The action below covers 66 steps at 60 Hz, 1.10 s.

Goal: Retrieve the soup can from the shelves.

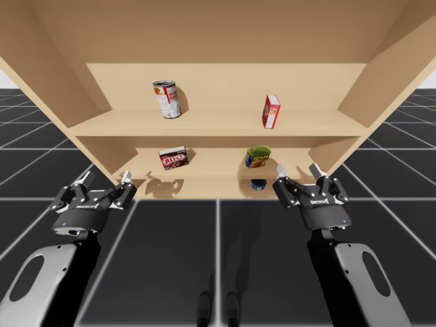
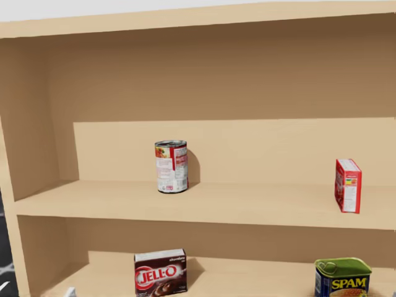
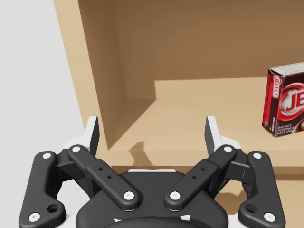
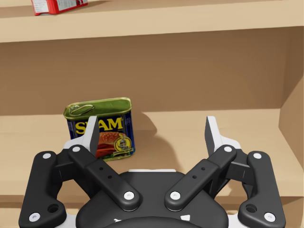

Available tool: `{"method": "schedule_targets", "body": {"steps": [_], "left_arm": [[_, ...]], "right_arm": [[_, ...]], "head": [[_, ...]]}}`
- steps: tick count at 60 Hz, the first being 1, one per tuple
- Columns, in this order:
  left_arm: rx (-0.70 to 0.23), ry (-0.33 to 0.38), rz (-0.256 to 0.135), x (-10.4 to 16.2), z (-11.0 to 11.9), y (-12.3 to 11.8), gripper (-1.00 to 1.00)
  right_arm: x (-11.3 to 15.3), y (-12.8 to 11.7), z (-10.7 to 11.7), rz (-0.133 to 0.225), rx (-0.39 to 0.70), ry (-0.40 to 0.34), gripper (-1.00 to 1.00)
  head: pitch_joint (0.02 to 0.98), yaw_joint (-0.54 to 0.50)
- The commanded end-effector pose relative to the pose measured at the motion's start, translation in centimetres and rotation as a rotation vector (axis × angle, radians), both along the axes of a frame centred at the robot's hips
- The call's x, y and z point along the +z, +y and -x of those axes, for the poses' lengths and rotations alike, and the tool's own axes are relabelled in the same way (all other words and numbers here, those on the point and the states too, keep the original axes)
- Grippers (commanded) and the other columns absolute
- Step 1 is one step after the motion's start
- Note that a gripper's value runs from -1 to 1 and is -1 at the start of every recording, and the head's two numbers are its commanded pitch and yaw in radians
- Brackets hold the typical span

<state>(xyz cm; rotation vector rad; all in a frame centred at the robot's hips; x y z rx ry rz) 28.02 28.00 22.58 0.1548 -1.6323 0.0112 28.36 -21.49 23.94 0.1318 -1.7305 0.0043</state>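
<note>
Left gripper (image 3: 152, 128) and right gripper (image 4: 152, 128) both spread wide, nothing between the fingers; both hang just off the front edge of the lower shelf (image 1: 218, 165). Soup can (image 2: 171, 166) upright on the upper shelf (image 1: 218, 123), left of middle, set back from the front lip; bare board either side of it. Red box (image 2: 348, 185) stands toward the right end of the same shelf, well apart from the can. Dark box (image 3: 286, 105) on the lower shelf, roughly below the can, ahead of the left gripper and off to one side. Left side wall (image 3: 95, 71) close beside that gripper's line. Squat tin (image 4: 100, 127) further right on the lower shelf, ahead of the right gripper; open board beside it up to the right wall.
</note>
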Motion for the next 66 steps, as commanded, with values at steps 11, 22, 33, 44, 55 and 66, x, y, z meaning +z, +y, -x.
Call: {"method": "schedule_targets", "body": {"steps": [11,22,33,44,55,66], "left_arm": [[-0.019,-0.001,0.002,0.1,0.2,-0.3,-1.0],[-0.027,0.0,0.024,1.9,1.3,-1.3,-1.0],[-0.122,-0.048,0.024,7.0,4.3,-2.9,-1.0],[-0.243,-0.093,0.066,11.9,5.4,-4.4,-1.0],[-0.27,-0.096,0.075,14.7,4.5,-5.5,-1.0],[-0.282,-0.054,0.121,16.0,1.9,-6.6,-1.0]], "right_arm": [[0.0,0.3,0.0,-0.002,-0.005,0.009,-1.0],[0.0,0.3,-0.1,0.005,-0.003,0.01,-1.0],[-0.1,0.4,0.0,0.007,-0.005,0.009,-1.0],[-0.2,0.3,-0.1,0.018,-0.002,0.004,-1.0],[-0.1,0.3,-0.1,0.023,-0.003,0.001,-1.0],[-0.1,0.2,-0.1,0.029,-0.01,-0.001,-1.0]], "head": [[0.251,0.23],[0.258,0.21],[0.255,0.22],[0.258,0.21],[0.26,0.22],[0.262,0.21]]}}
